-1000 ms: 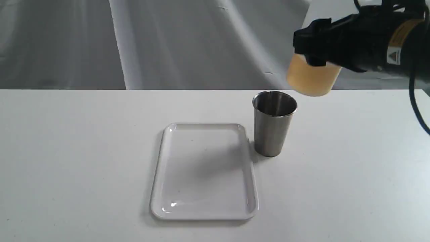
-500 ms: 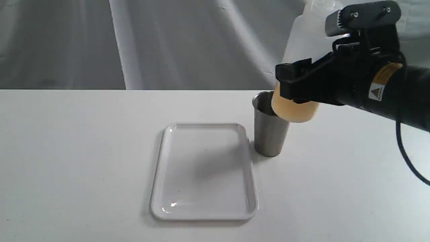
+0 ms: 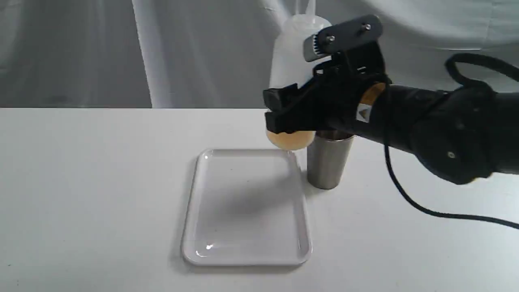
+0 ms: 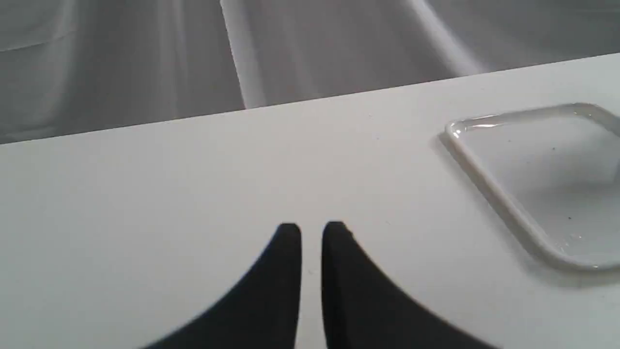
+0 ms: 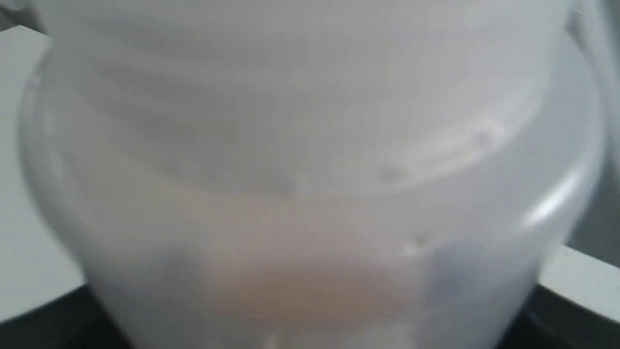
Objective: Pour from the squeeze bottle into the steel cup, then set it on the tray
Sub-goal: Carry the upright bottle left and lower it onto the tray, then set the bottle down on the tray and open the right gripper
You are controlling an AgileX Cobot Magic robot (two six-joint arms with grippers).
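Squeeze bottle (image 3: 290, 65) is shown upright, nozzle up, held over the far right corner of the tray (image 3: 189, 227). It seems to hang clear of the tray rather than rest on it. Amber liquid is seen pooled in the bottle's btm. As nothing is tipped, no pouring is under way, so the set-down step is judged to be in hand. Steel cup (image 3: 326, 166) is stood just beside the tray's right edge, near that same corner. Its inside is hidden, so contents can't be told. R gripper (image 3: 286, 117) is clamped round the bottle's lower body, jaws spread wide to fit it. L gripper (image 4: 311, 232) is parked over bare table (image 4: 145, 194), apart from the tray, fingers all but pressed together, nothing held.
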